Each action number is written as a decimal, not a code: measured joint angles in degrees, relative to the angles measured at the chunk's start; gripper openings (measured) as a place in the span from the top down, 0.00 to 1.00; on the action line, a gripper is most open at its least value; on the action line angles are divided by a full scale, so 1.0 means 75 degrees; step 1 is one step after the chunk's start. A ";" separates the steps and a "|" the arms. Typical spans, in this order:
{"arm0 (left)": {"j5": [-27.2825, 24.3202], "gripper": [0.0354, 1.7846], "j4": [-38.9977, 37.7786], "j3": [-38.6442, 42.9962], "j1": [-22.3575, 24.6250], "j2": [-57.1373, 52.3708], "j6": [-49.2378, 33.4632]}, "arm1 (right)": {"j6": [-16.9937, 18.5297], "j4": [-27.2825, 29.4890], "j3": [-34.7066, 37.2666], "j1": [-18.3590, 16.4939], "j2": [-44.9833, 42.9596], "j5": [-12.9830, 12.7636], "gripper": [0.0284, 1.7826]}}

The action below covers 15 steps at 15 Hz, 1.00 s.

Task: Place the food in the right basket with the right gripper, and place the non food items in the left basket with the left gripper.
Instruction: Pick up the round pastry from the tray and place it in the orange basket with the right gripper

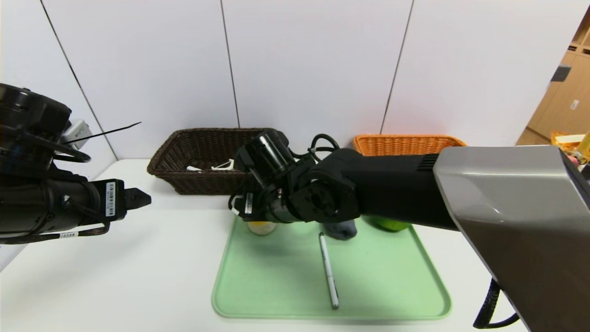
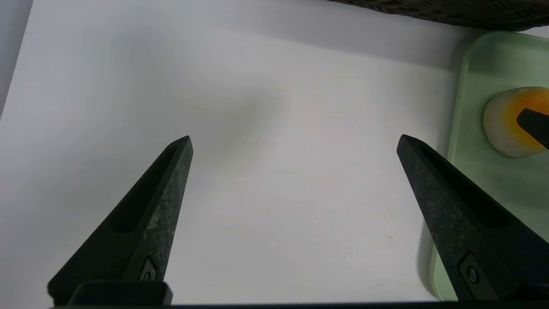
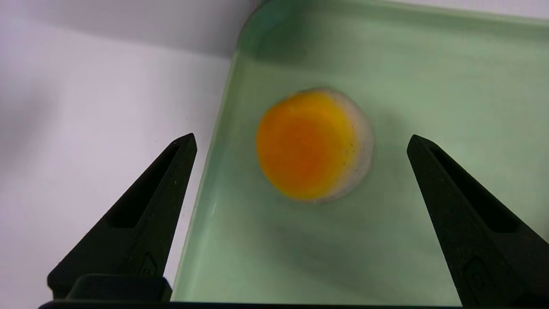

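Observation:
My right gripper [image 3: 300, 141] hangs open just above the pale bun with the orange-yellow top [image 3: 313, 143], which lies in the far left corner of the green tray [image 1: 382, 276]; the bun also shows in the head view [image 1: 261, 227] and left wrist view [image 2: 510, 122]. The green lime-like fruit [image 1: 391, 224] and the grey cloth [image 1: 341, 229] lie mostly hidden under my right arm. One white pen [image 1: 328, 269] lies mid-tray. The white peeler [image 1: 221, 165] lies in the dark brown basket [image 1: 184, 177]. The orange basket [image 1: 392, 143] stands behind. My left gripper [image 2: 294, 141] is open and empty over the table, at the left in the head view [image 1: 138, 198].
The white table [image 1: 115, 267] runs left of the tray; its left edge is near my left arm. A white panelled wall stands close behind both baskets.

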 joint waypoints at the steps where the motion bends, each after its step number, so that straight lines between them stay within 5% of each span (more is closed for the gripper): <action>1: -0.0023 0.06 0.0000 0.0029 -0.0003 -0.0041 0.0000 | -0.0135 -0.0018 0.0000 -0.0003 0.0026 -0.0029 0.05; 8: -0.0232 0.06 0.0003 0.0195 0.0000 -0.0219 -0.0011 | -0.1110 -0.0257 0.0000 0.0008 0.0333 -0.0393 0.05; 12: -0.0275 0.06 0.0003 0.0265 0.0000 -0.0249 -0.0015 | -0.1135 -0.0239 0.0000 0.0000 0.0476 -0.0408 0.05; 15: -0.0306 0.06 0.0005 0.0301 0.0005 -0.0257 -0.0023 | -0.1131 -0.0242 0.0000 -0.0003 0.0532 -0.0384 0.29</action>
